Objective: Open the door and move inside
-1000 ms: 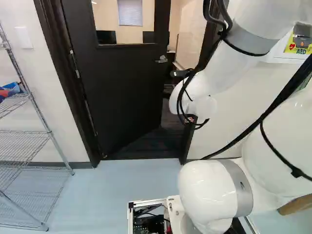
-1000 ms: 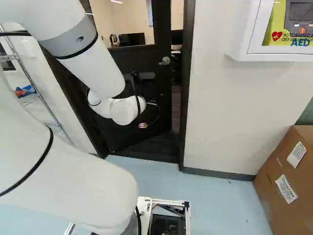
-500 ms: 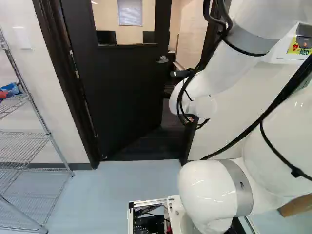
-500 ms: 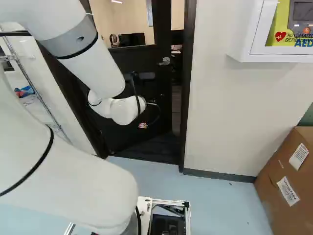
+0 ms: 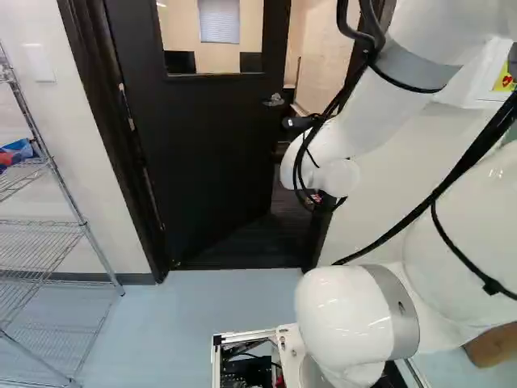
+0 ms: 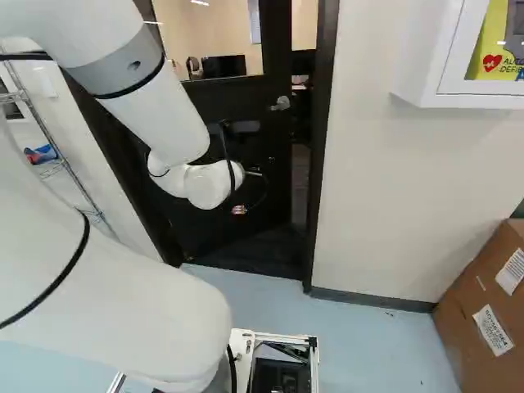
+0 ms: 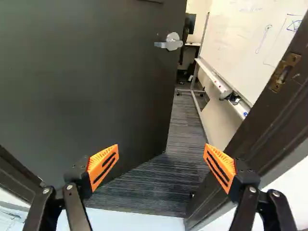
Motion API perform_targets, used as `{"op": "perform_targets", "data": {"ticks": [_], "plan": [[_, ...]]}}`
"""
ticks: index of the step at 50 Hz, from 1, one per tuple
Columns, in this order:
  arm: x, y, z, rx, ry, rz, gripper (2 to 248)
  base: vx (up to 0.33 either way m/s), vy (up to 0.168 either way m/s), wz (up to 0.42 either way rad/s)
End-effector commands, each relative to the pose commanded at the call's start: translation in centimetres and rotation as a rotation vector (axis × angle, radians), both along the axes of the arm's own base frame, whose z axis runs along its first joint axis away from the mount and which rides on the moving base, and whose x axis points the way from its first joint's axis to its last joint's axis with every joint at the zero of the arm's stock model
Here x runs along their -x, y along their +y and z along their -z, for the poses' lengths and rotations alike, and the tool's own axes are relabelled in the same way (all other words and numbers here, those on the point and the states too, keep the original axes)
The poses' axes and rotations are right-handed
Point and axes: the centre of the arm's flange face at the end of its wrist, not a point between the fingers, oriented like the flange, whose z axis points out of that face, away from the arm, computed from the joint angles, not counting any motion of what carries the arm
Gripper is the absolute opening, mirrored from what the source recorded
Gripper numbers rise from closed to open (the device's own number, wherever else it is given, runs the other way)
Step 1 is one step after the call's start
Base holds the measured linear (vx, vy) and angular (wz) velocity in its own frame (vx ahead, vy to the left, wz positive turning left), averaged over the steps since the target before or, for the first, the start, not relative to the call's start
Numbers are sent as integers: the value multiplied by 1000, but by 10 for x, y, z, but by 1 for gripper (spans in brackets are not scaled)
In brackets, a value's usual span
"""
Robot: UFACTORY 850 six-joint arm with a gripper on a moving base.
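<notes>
Two orange-padded fingers [image 7: 103,165] of the black two-finger gripper [image 7: 161,161] stand wide apart, released, with nothing between them; the dark windowed door [image 5: 202,153] is ahead, hinged at left and ajar, its free edge swung to the far side. The metal lever handle [image 7: 169,42] sits near that edge; at right, between the door and the right door jamb [image 7: 260,113], a gap shows the grey carpet [image 7: 144,192] and a whiteboard [image 7: 236,43] farther in. The door looks stiff and rather heavy, likely to turn steadily under a push; the smooth lever could slip from the pads, so the solid panel near its free edge seems the better contact, below the fragile window pane [image 5: 212,36]; no grasp seems needed.
</notes>
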Motion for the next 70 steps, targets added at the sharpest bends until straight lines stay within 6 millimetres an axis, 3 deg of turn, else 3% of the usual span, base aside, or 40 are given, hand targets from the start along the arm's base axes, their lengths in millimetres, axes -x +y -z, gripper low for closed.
{"op": "perform_targets", "data": {"ticks": [37, 70], "plan": [[0, 0, 0, 0, 0, 0, 247, 116, 79, 138], [0, 0, 0, 0, 0, 0, 247, 164, 45, -11]]}}
